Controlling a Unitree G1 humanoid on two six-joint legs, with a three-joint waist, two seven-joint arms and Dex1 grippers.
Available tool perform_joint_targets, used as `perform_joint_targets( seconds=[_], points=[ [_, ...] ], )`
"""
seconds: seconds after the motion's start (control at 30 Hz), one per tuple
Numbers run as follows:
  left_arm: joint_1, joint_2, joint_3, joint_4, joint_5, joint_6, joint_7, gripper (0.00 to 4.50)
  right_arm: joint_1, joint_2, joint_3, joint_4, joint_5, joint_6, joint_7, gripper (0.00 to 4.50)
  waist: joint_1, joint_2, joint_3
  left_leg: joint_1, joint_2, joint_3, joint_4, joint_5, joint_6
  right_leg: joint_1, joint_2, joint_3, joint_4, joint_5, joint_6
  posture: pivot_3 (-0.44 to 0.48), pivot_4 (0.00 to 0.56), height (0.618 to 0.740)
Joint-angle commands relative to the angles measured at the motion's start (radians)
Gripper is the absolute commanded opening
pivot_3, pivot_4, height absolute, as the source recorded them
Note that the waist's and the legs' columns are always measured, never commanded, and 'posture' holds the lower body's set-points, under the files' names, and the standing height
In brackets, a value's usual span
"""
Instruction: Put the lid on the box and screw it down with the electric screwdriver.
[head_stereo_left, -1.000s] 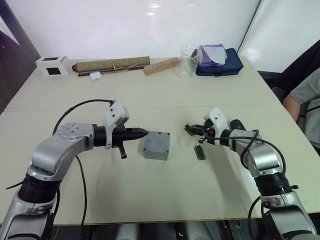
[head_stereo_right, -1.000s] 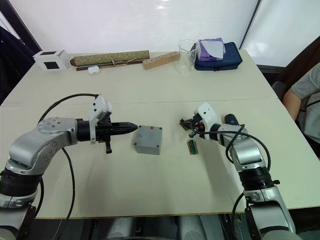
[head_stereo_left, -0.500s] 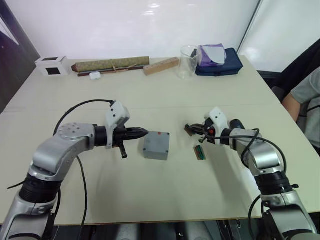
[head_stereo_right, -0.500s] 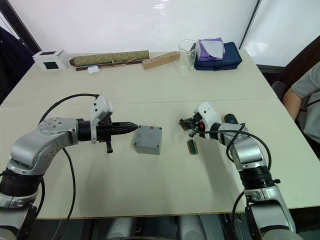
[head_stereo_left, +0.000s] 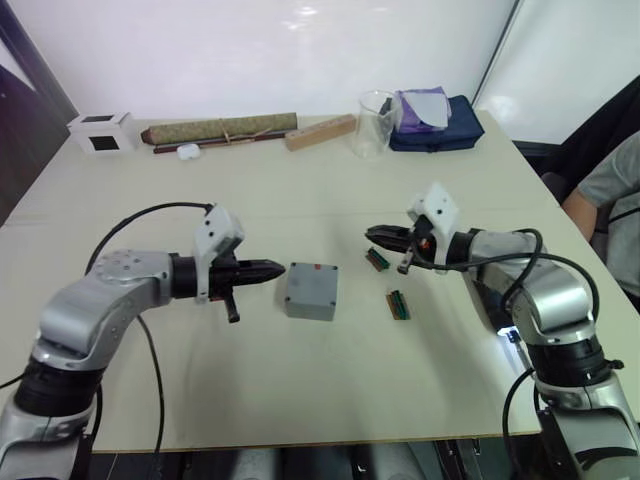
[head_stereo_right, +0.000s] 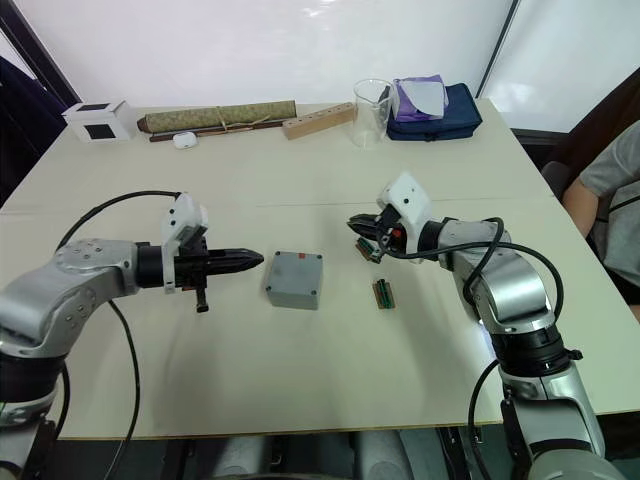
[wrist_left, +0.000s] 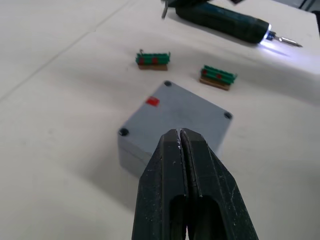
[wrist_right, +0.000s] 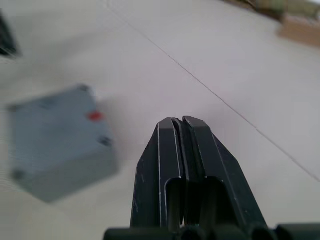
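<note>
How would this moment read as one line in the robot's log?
lid: on box | left gripper: shut, empty | right gripper: shut, empty | electric screwdriver: on table, lit

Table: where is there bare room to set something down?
The near strip of the table, in front of the box, is bare, as is the band behind it up to the far-edge clutter. It is crowded around the bit holders by the right gripper.

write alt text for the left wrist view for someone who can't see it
The left claw, its two black fingers pressed shut, points at the grey box with its lid on, a small red mark on top. Beyond it on the pale table lie two green bit holders and the electric screwdriver, its tip light glowing.
</note>
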Motion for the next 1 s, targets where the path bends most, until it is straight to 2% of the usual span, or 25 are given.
perform_joint_targets(
  seconds=[0.03,0.37,1.0],
  points=[
    [0.008,0.014,0.037,-0.035,-0.025,-0.003,-0.004,0.0,0.021,0.027,0.037,-0.063,0.001,-0.023,-0.024,0.01,0.003,0.0,0.0,0.0,0.0,0.0,0.0,0.0,0.0,0.0,0.0,0.0,0.0,0.0,0.0,0.0,0.15,0.74],
    [0.015,0.009,0.029,-0.034,-0.029,-0.008,0.019,0.0,0.066,0.019,0.096,-0.015,-0.034,-0.074,-0.012,0.01,0.002,0.0,0.0,0.0,-0.001,0.001,0.001,0.0,0.0,0.0,-0.001,0.0,0.0,0.0,0.0,0.0,0.15,0.74],
    [0.003,0.004,0.004,-0.029,0.0,-0.027,0.025,0.0,0.065,0.039,0.122,0.027,-0.056,-0.101,-0.022,0.01,0.002,0.0,0.0,0.0,0.0,0.0,0.001,0.0,0.0,0.0,-0.001,0.0,0.0,0.0,0.0,0.0,0.15,0.74]
  ],
)
